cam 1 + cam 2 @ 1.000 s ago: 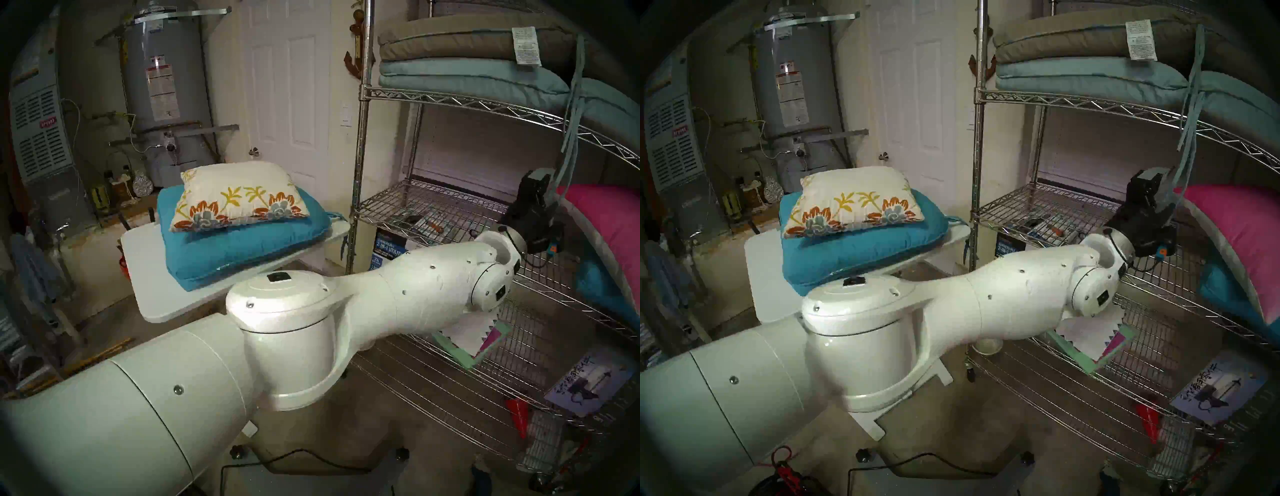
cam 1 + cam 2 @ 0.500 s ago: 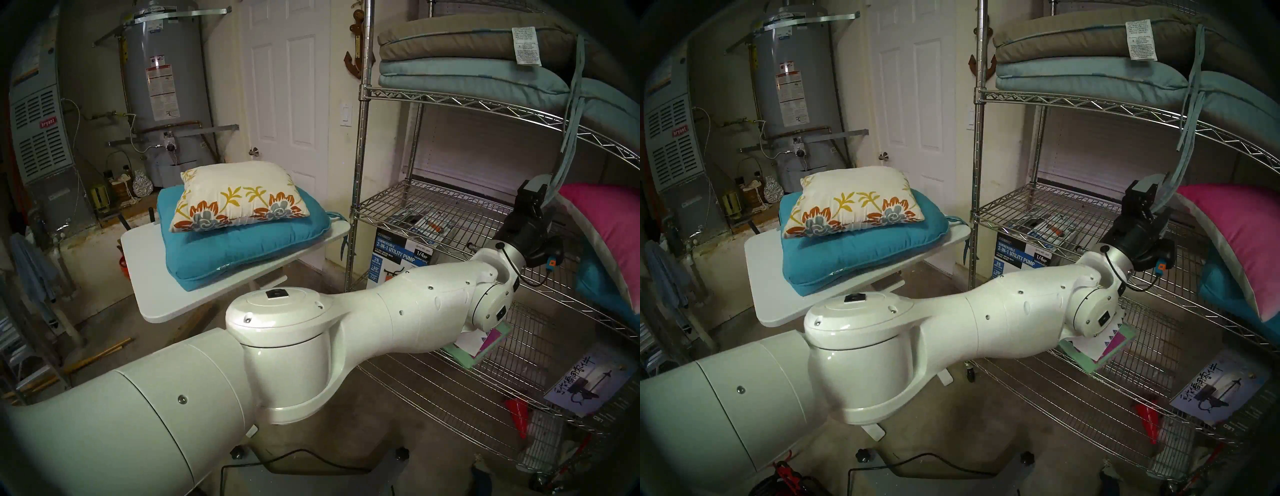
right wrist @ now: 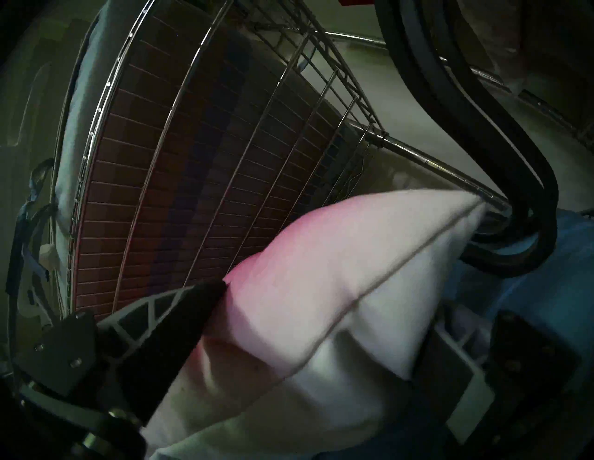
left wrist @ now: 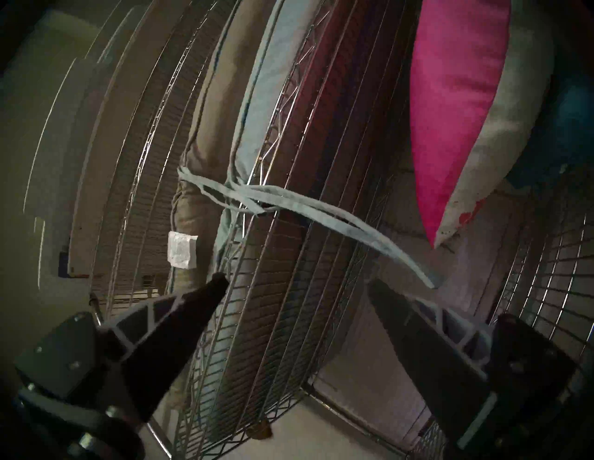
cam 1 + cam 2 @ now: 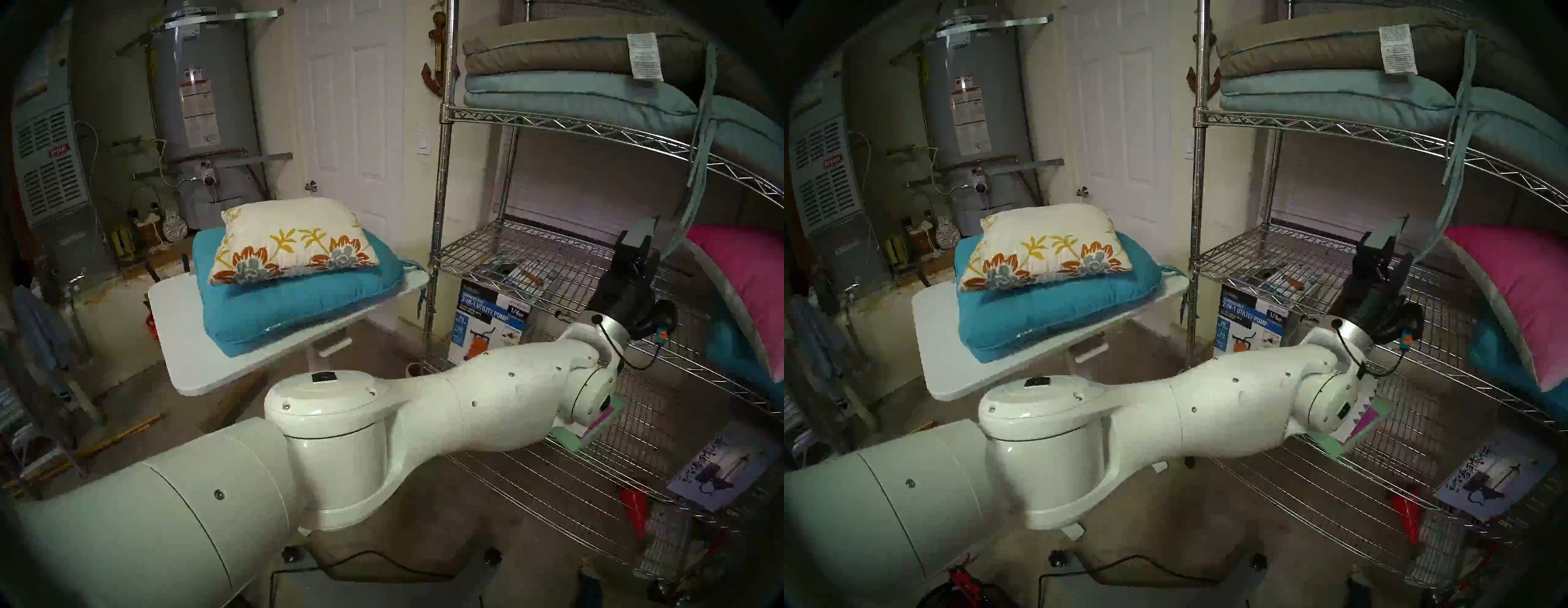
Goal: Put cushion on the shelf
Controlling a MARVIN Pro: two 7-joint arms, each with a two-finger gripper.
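Left gripper (image 4: 295, 286) had dropped and pulled left from pink pillow (image 5: 746, 288), fingers apart, empty. Right gripper (image 3: 321, 337) was open around that pillow. Cushion (image 5: 292, 244) unmoved on teal cushion (image 5: 297, 297), left of shelf (image 5: 441, 212).

One floral cushion (image 5: 292, 244) sits mid-left of the frame atop one teal cushion (image 5: 297, 301), on one white table (image 5: 186, 361). At right stands one wire shelf (image 5: 551, 271). Its upper right tier holds two flat pads, one brown (image 5: 551, 46) over one pale blue (image 5: 564, 95); one pink pillow (image 5: 751, 288) lies at right edge.

Dim indoor light, blocky compression blur, dark fisheye rims, wrist views murky
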